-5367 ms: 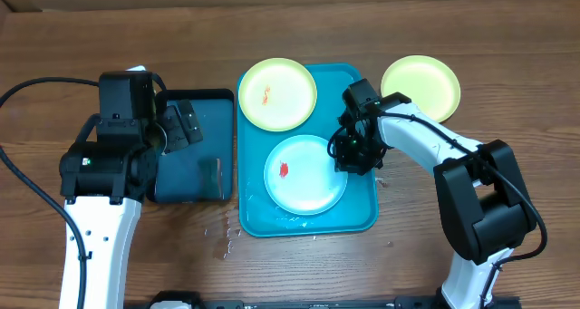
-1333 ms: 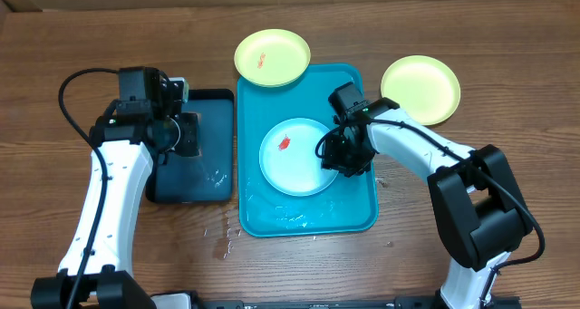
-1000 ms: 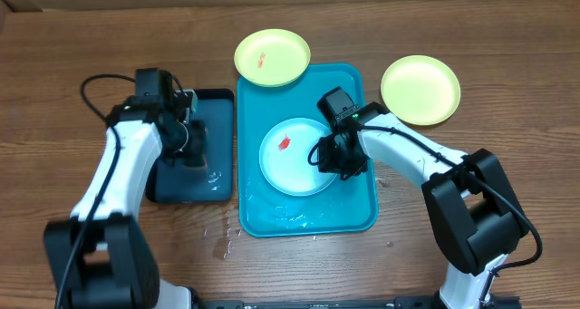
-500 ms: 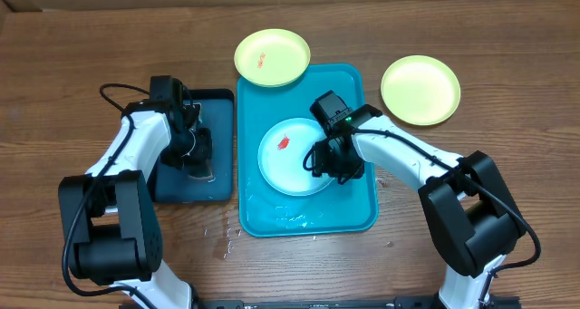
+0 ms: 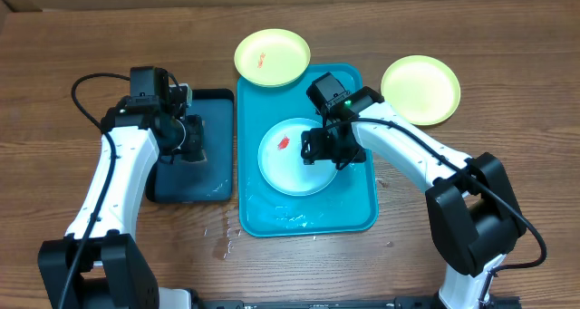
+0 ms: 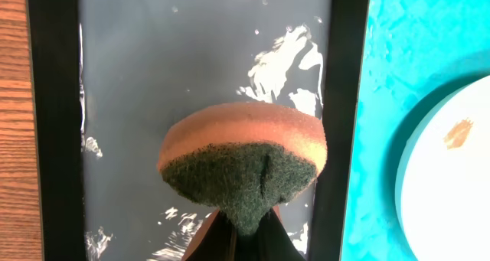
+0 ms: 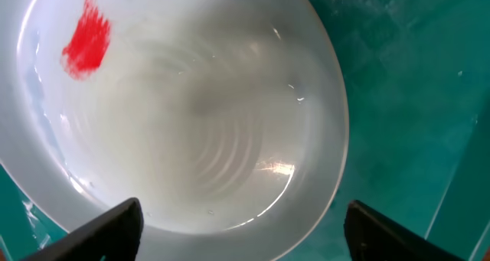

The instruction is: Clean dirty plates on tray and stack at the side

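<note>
A light blue plate (image 5: 292,164) with a red smear (image 5: 284,143) lies flat in the teal tray (image 5: 349,214). My right gripper (image 5: 324,148) hovers over the plate's right half, open and empty. The right wrist view shows the plate (image 7: 191,115) and smear (image 7: 86,39) below the spread fingertips of the gripper (image 7: 245,234). My left gripper (image 5: 190,139) is shut on a brown-and-green sponge (image 6: 243,158) above the dark tray (image 6: 153,77). A smeared yellow plate (image 5: 272,57) sits just behind the teal tray. A clean yellow plate (image 5: 420,89) rests on the table to the right.
The dark tray (image 5: 172,187) lies left of the teal tray and is wet inside. Water drops (image 5: 222,236) dot the table in front of both trays. The left arm's cable (image 5: 86,87) loops over the table at far left.
The right gripper's jaws have spread wide and it has shifted from the blue plate's right rim toward the far side. The left gripper with the sponge has drawn back a little over the dark tray.
</note>
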